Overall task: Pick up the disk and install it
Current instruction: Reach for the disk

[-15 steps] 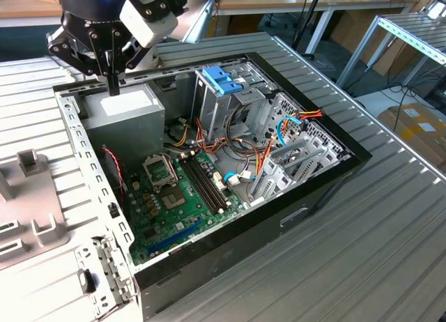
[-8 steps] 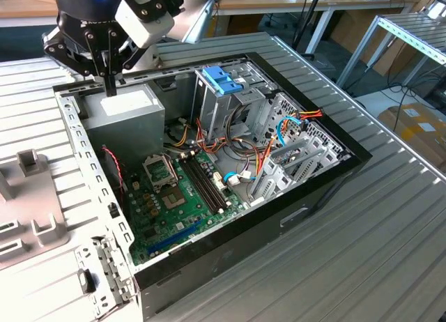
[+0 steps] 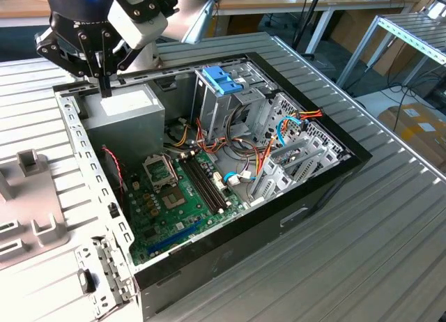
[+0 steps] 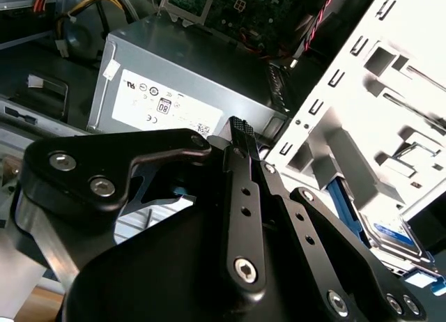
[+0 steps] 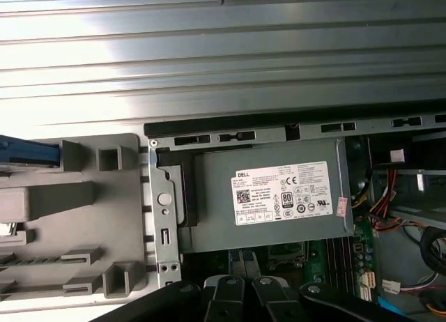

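My gripper (image 3: 104, 92) hangs clenched and empty above the power supply (image 3: 129, 107); the disk (image 4: 394, 237) lies beside the case (image 3: 244, 242).

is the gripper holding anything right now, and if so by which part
Nothing is held. The gripper is shut and bare by the power supply, and the disk lies apart from it in the grey tray.

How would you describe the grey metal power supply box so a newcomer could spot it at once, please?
Find the open black computer case. In its corner nearest the black gripper sits the grey metal power supply box, the only block with a white label.
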You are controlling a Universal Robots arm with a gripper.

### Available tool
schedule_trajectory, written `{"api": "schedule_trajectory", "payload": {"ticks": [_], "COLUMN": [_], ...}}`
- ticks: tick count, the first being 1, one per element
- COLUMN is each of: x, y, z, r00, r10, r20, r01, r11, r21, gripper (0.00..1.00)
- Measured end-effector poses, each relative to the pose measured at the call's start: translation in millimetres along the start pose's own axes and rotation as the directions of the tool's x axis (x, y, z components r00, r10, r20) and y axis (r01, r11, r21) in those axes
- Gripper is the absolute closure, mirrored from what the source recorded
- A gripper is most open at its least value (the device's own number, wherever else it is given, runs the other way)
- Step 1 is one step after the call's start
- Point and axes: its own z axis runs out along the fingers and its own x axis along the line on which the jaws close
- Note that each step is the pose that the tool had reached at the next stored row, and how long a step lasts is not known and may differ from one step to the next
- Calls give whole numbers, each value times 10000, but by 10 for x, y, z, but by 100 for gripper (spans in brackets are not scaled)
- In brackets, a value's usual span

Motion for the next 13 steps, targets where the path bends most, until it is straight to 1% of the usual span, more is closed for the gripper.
{"api": "schedule_trajectory", "payload": {"ticks": [4, 13], "x": [22, 97], "y": [-2, -7], "z": [0, -2], "r00": [10000, 10000], "r10": [-1, -1], "r20": [0, 0], "r01": [1, 1], "r11": [10000, 10000], "r21": [-1, -1], "gripper": [89, 89]}}
